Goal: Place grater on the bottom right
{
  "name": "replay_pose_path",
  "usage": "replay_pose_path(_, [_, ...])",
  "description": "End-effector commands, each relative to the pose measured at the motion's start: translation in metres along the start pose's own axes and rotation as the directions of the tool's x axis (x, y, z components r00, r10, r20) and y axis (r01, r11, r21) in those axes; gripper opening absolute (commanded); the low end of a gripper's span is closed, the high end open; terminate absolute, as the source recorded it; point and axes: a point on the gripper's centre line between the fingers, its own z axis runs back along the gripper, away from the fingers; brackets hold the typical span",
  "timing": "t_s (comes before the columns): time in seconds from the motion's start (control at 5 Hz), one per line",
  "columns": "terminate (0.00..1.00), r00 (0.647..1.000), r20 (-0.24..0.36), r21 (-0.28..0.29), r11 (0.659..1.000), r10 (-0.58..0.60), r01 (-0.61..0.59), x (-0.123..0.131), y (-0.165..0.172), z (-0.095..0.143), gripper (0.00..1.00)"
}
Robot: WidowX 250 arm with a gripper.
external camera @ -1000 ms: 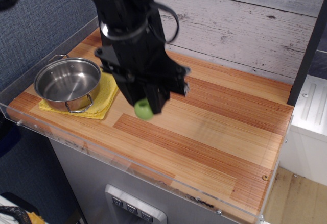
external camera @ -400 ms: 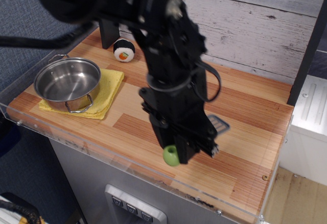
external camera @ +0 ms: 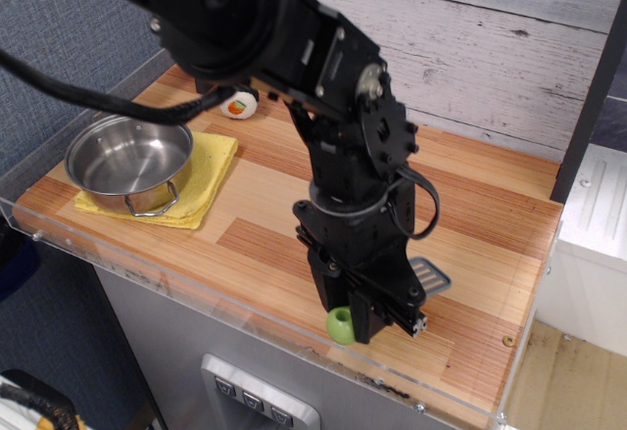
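Note:
The grater has a lime-green handle [external camera: 341,325] and a flat grey slotted head [external camera: 428,275]. It sits low over the wooden counter [external camera: 490,254] near its front right part. My black gripper [external camera: 377,314] is shut on the grater, between handle end and head, with the arm reaching down from the upper left. Whether the grater touches the wood is hidden by the gripper.
A steel pot [external camera: 130,162] stands on a yellow cloth [external camera: 208,181] at the left. A black-and-white sushi-roll ball [external camera: 238,105] lies at the back left, partly behind the arm. A clear plastic rim [external camera: 245,312] runs along the counter's front edge.
My gripper has carried the grater from the counter's left-middle to the front right and lower toward the wood. The pot, cloth and ball have not moved.

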Motion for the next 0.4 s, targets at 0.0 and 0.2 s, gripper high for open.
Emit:
replay_pose_path(0.0, [0.0, 0.995, 0.07, 0.004, 0.997, -0.074, 0.074, 0.0066, 0.004, -0.0014, 0.0])
replay_pose_path(0.2, [0.0, 0.996, 0.056, 0.007, 0.997, -0.075, 0.075, 0.0039, 0.0031, -0.0055, 0.0])
